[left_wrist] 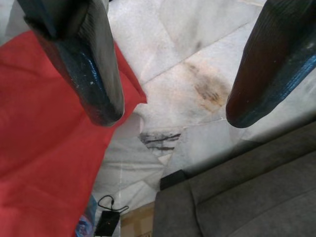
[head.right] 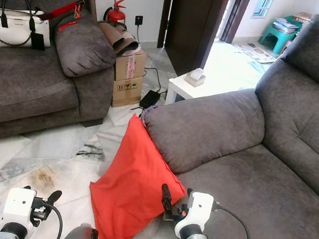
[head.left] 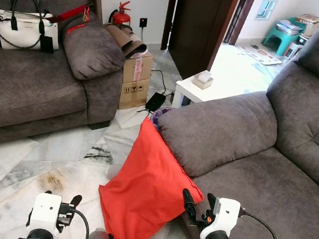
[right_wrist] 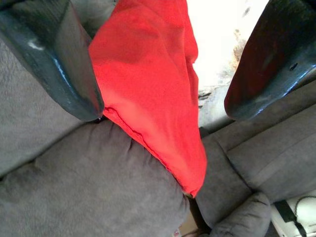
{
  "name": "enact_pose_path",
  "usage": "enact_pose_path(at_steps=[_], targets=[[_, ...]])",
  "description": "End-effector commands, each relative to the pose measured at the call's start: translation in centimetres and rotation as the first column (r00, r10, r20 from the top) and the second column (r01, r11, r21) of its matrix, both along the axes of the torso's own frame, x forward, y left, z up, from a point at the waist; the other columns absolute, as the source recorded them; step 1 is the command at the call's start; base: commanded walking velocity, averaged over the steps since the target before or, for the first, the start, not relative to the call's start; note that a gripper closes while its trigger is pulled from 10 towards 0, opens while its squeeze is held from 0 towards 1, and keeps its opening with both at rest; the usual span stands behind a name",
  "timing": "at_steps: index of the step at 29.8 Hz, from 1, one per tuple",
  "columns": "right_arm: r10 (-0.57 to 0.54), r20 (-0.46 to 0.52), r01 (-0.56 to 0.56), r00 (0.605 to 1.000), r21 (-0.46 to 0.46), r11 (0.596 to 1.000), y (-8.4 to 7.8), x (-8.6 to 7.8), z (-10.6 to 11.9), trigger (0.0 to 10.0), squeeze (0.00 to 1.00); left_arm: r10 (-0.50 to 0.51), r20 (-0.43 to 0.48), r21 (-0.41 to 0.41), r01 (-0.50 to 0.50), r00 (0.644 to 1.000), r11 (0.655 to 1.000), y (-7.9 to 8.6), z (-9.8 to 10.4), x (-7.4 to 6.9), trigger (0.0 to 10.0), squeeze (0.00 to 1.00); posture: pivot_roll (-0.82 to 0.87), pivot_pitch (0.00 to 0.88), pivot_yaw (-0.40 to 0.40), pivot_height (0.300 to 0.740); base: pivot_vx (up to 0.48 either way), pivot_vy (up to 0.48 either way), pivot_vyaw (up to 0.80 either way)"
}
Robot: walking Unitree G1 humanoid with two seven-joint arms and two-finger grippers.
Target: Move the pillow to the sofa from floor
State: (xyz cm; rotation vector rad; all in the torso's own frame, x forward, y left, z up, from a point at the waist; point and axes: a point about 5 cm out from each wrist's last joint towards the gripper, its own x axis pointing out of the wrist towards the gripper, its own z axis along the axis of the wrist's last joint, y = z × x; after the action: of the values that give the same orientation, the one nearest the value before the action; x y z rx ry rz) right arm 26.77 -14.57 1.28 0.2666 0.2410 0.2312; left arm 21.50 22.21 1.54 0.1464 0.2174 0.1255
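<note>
Handbag (head.left: 24, 28): white with black handles, standing on the seat of the second grey sofa (head.left: 29, 89) in the upper left of the frame.
Fire extinguisher (head.left: 121, 14): red, upright against the wall at the top, left of centre.
Cardboard box (head.left: 136, 80): brown, just beside that sofa's armrest, with rolled brownish material (head.left: 127, 40) lying on top.
Black adapter (head.left: 155, 101): on the floor next to the box, with a cable.
Tabletop (head.left: 205, 89): small and white, centre right, carrying a white tissue box (head.left: 203, 79).
Green stool (head.left: 281, 38): upper right, with papers stacked on it.
Floor (head.left: 55, 165): pale marble tiles with a brownish stain at lower left.
</note>
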Motion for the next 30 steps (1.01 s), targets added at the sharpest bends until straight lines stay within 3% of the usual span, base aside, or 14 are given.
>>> enact_pose_path(at_steps=[1,21,25,30], targets=[[-0.009,-0.01,0.009,1.0,0.008,1.0,-0.12,-0.22,-0.24,10.0,0.0,0.008,-0.022,-0.003,-0.008,1.0,1.0,-0.01,-0.29,-0.18,10.0,0.0,0.11,0.115,-0.026,0.618,0.0,0.0,0.0],[0.033,-0.007,-0.033,0.999,-0.014,0.999,0.1,-0.5,-0.38,10.0,0.0,0.008,-0.024,-0.002,-0.008,1.0,1.0,-0.02,-0.29,-0.21,10.0,0.0,0.11,0.116,-0.027,0.618,0.0,0.0,0.0],[0.03,-0.007,-0.03,1.0,-0.017,0.999,0.14,-0.57,-0.45,10.0,0.0,0.006,-0.026,-0.002,-0.006,1.0,1.0,-0.03,-0.31,-0.2,10.0,0.0,0.11,0.116,-0.027,0.618,0.0,0.0,0.8],[0.013,-0.014,-0.013,1.0,-0.004,1.0,-0.03,-0.55,-0.51,10.0,0.0,0.002,-0.026,-0.003,-0.002,1.0,1.0,-0.12,-0.33,-0.18,10.0,0.0,0.11,0.116,-0.027,0.618,0.0,0.0,0.0]])
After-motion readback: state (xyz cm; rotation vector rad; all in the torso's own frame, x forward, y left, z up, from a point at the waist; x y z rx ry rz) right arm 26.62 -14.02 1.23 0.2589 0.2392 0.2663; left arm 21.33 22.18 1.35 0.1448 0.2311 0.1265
